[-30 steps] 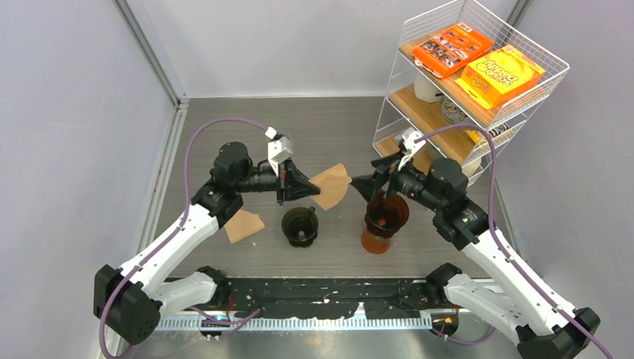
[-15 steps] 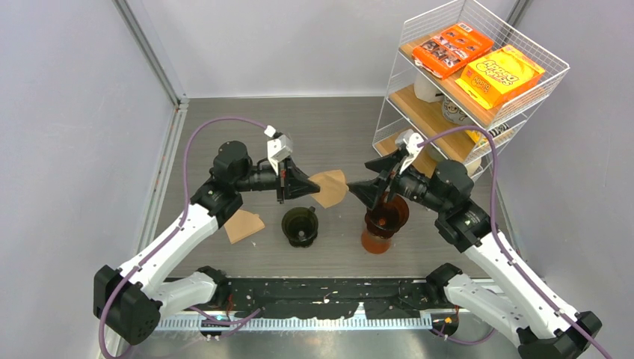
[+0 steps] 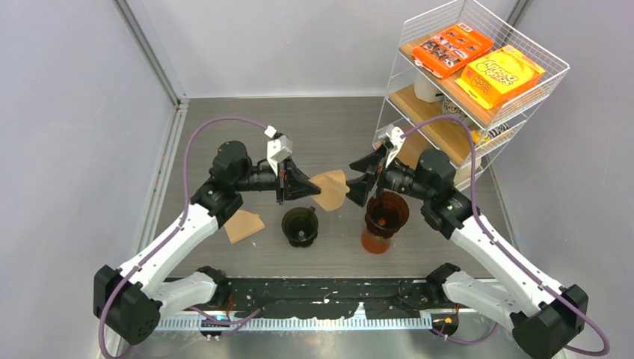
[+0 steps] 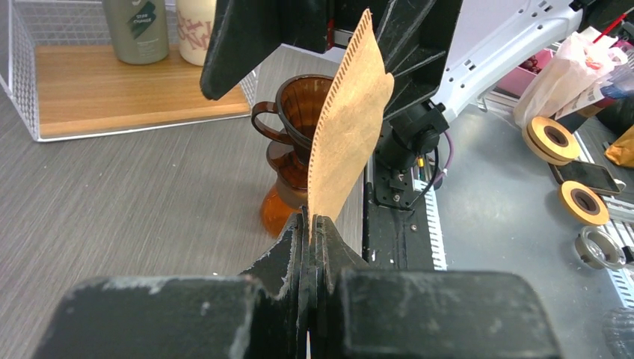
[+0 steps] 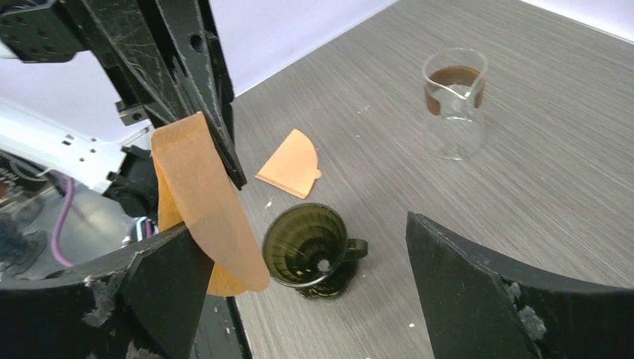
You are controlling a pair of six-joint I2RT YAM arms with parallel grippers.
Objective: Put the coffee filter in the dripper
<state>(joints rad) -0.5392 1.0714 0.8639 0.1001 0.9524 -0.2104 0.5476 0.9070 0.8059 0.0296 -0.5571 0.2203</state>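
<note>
Spare filter [image 3: 244,225] lies flat on table [image 3: 329,127], just beside L forearm. L gripper [image 3: 308,187] pts right, its fingers [image 4: 288,254] pinched tight on the narrow end of the coffee filter [image 3: 330,188]. Filter is held on edge in the air, fanning out twd the R gripper [image 3: 357,178]. Dark dripper [image 3: 300,224] sits on table below the L gripper, open side up. Filter hangs above & a bit right of it, not in it. R gripper faces the L one w/ fingers spread wide, filter's free edge right at their opening. R wrist view shows paper overlapping one finger [image 5: 149,292]; can't tell if it touches. Amber dripper [image 3: 386,212] is stacked on amber server [image 3: 376,241] under R wrist. Far right: wire rack [image 3: 432,114] w/ orange boxes [image 3: 452,46] on top shelf.
</note>
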